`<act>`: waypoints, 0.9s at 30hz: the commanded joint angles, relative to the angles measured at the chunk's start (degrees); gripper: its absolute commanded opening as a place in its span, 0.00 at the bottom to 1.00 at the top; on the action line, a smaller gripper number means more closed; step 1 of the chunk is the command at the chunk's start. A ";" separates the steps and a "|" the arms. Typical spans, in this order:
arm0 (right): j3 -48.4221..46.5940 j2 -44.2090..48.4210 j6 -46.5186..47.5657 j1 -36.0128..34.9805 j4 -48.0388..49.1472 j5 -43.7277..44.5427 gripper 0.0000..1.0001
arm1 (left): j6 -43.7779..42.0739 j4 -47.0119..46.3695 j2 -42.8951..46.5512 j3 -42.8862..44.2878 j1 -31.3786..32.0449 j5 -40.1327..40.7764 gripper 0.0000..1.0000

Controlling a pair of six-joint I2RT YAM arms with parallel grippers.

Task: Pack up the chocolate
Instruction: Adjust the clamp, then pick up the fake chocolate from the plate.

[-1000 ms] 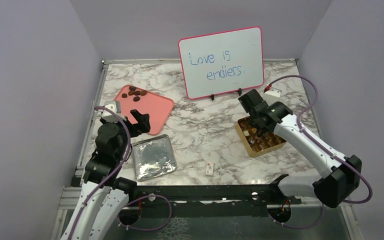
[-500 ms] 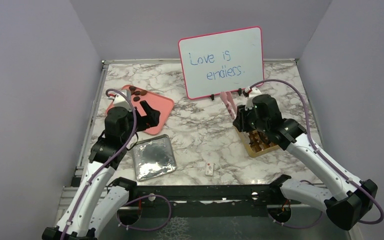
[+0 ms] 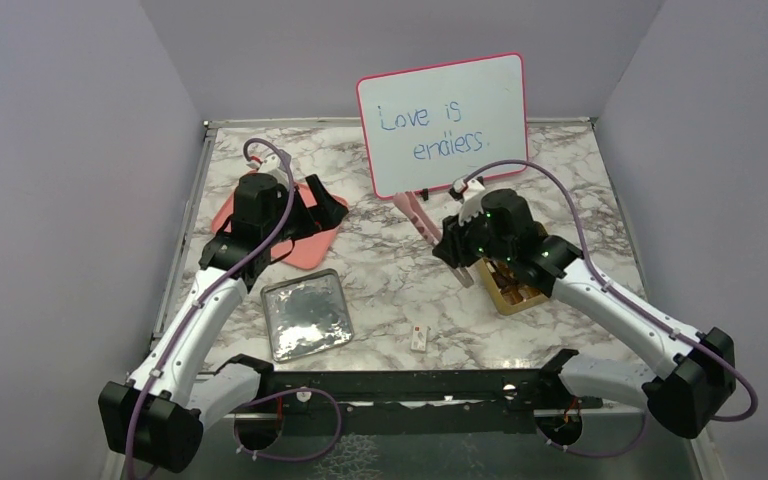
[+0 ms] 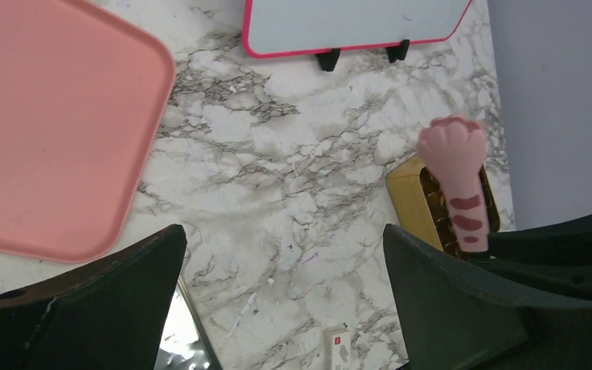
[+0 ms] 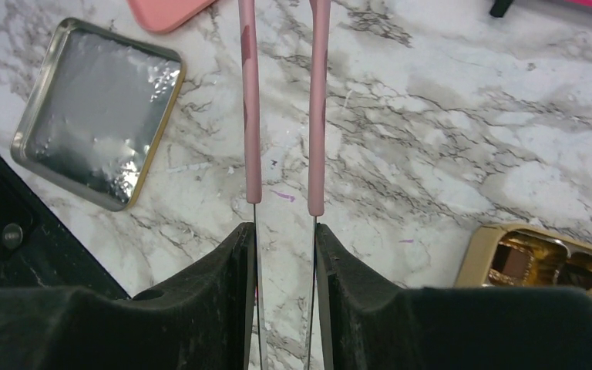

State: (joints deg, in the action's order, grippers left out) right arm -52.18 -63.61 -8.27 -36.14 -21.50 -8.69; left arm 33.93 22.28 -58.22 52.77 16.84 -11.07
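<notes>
While the right gripper (image 5: pixel 284 231) pinches the pink tongs (image 5: pixel 250 116) and the left gripper (image 4: pixel 284 235) hangs spread by the tray (image 4: pixel 46 139), the tongs' arms should be held apart until straddling one chocolate.

Pretty clearly a robotics lab test cell, not anyone's home. Plain lilac walls (image 3: pixel 60 200) box in a marble-print surface (image 3: pixel 390 270) on three sides. A left arm (image 3: pixel 192 322) and a right arm (image 3: pixel 620 310) are bolted by a black rail (image 3: pixel 410 385) at the near edge, and there's a staged whiteboard (image 3: pixel 445 125) at the far side.
</notes>
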 commanded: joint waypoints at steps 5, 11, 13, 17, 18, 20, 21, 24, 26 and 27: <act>-5.00 -6.57 2.19 -7.86 6.01 -0.89 0.37 | 3.72 -5.48 0.54 2.03 -0.14 -0.75 0.99; -9.76 -12.37 3.04 -13.25 6.80 -0.45 0.37 | 3.79 -7.85 3.60 -0.95 -0.14 7.11 0.99; -11.36 -13.75 3.32 -14.86 6.49 1.01 0.37 | 3.30 -8.52 2.83 -1.63 -0.14 7.56 0.99; -13.93 -15.26 3.53 -16.92 5.89 4.27 0.36 | 2.14 -11.57 1.47 -4.95 -0.14 5.25 0.99; -14.75 -15.50 3.64 -17.02 5.34 5.02 0.36 | 2.12 -10.89 1.12 -5.43 -0.14 5.59 0.99; -16.74 -15.54 4.05 -17.03 3.95 6.04 0.36 | 1.79 -7.91 0.57 -5.54 -0.14 8.30 0.99; -17.41 -15.31 4.30 -17.03 3.69 6.58 0.36 | 1.37 -6.44 0.45 -5.54 -0.14 10.13 0.99; -17.90 -14.22 4.32 -17.03 4.97 9.59 0.35 | 0.24 -4.41 0.92 -6.32 -0.14 14.90 0.99; -18.92 -15.01 4.84 -17.03 3.84 9.61 0.34 | 0.09 -3.99 1.74 -7.15 -0.14 16.25 0.99; -19.48 -15.60 5.04 -17.08 3.16 9.54 0.34 | 0.08 -3.98 2.07 -7.46 -0.14 16.52 0.99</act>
State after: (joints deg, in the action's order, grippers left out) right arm -68.66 -79.29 -4.62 -53.10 -18.28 -2.79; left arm 35.86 16.27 -57.87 46.65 16.84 -0.67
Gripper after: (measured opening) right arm 0.349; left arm 0.990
